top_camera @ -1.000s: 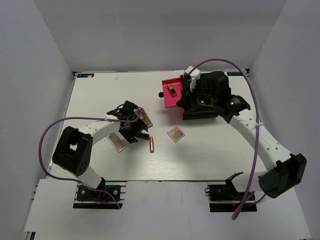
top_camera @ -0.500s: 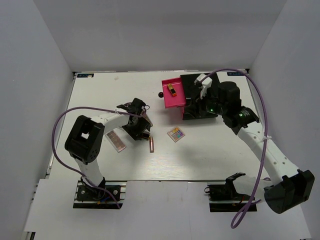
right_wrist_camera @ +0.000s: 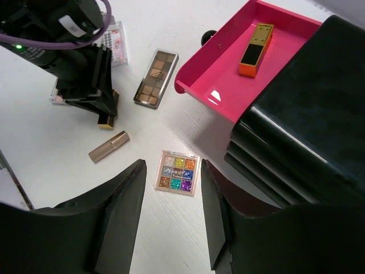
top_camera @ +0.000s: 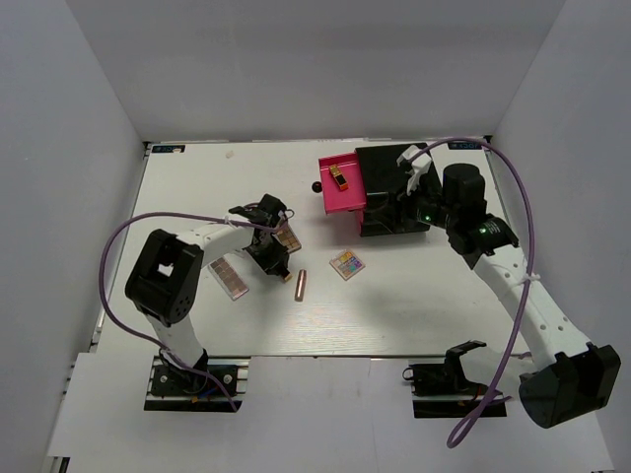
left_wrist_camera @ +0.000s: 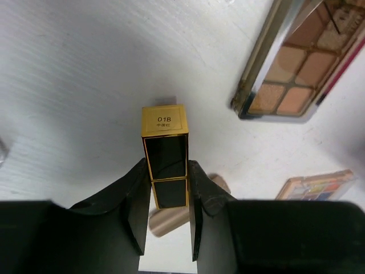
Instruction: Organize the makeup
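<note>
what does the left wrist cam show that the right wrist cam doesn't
Only left wrist: the 01B label on the gold end of the black-gold lipstick, seen close up in the left gripper. Only right wrist: the open pink drawer with a gold lipstick lying in it, and the black drawer box. Both: that held lipstick, the copper lipstick, a brown palette and the multicolour palette.

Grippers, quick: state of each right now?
Left gripper: closed on the black-and-gold square lipstick tube.
Right gripper: open, holding nothing.
</note>
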{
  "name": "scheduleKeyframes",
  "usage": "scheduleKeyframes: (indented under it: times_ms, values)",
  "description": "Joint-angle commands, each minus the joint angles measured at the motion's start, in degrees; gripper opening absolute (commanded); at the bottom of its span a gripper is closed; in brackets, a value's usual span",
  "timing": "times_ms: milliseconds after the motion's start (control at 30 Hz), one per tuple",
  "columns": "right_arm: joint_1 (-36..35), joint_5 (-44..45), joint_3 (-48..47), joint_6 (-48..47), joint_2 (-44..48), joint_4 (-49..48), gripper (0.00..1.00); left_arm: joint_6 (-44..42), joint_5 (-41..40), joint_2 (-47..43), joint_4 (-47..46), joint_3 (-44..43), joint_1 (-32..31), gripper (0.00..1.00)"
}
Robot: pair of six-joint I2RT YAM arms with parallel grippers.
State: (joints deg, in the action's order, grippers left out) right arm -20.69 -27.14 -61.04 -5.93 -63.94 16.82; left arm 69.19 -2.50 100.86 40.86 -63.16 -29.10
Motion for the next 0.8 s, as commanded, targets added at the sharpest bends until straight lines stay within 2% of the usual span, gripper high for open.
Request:
scheduleKeyframes:
  times_ms: [0,133,233,300,400,467,567,767]
  values:
    - [1.08,-1.08,1.09,1.01,1.89,-3.37,0.49,-3.61,-2.59,-7.06,2.38,-2.14,-0.25,0.0]
    - [2.41,-1.16,1.36,1.63,1.89,-3.9,0.5,-10.28,-4.7,-13.31,1.15,-4.16,-0.25,0.0]
    - [3.55,-1.34,1.62,2.15,1.63,-4.25,0.5,-16.6,-4.09,-18.06,-4.1,-5.57,-0.25,0.0]
    - [4.34,-1.34,1.71,2.24,1.54,-4.6,0.5,-22.22,-2.43,-20.16,-7.53,-6.71,-0.25,0.0]
    - [5.3,-1.17,1.97,2.51,1.63,-5.04,0.5,-28.4,4.5,-20.35,-14.3,-8.99,-0.25,0.0]
    - [6.0,-1.08,2.24,2.68,1.63,-5.3,0.5,-30.07,9.06,-18.34,-18.35,-10.92,-0.25,0.0]
    - [6.71,-1.16,2.59,2.86,1.45,-5.74,0.5,-30.87,13.03,-12.9,-19.59,-17.33,-0.25,0.0]
    - [8.12,-1.87,3.03,3.3,1.19,-6.18,0.5,-31.57,15.6,-1.74,-20.21,-30.87,-1.4,0.0]
